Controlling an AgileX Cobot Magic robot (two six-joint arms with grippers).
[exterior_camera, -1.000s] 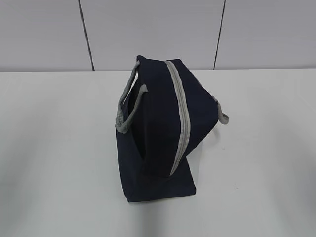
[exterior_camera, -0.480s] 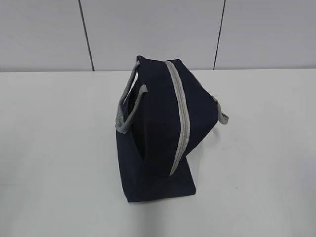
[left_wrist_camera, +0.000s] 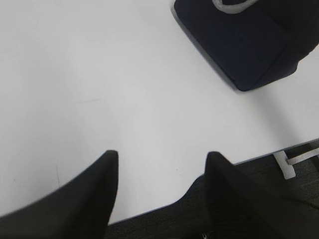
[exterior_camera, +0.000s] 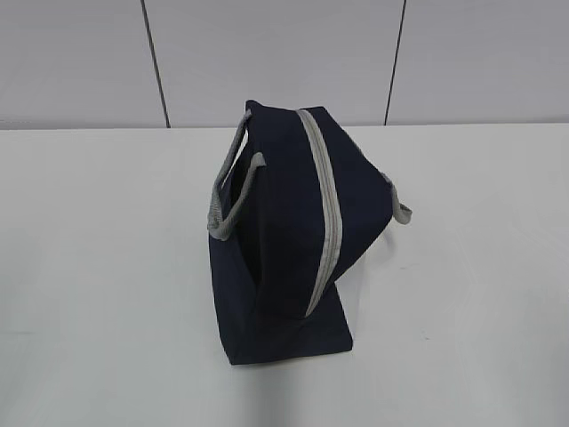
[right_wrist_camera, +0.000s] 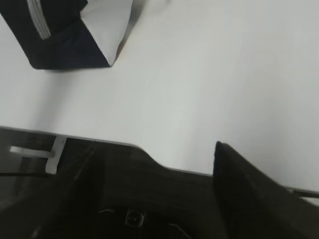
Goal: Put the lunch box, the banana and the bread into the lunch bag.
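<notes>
The navy lunch bag stands alone mid-table, its grey zipper running along the top with no gap showing, and grey handles on both sides. The lunch box, banana and bread are out of view. In the left wrist view the bag is at the upper right, far from my left gripper, which is open and empty over the table's near edge. The right wrist view has the bag with its white side panel at the upper left. My right gripper is open with nothing in it; only its right finger stands out.
The white table surrounds the bag on all sides. Its near edge crosses both wrist views, with dark floor below. A grey panelled wall rises behind the table. Neither arm shows in the exterior view.
</notes>
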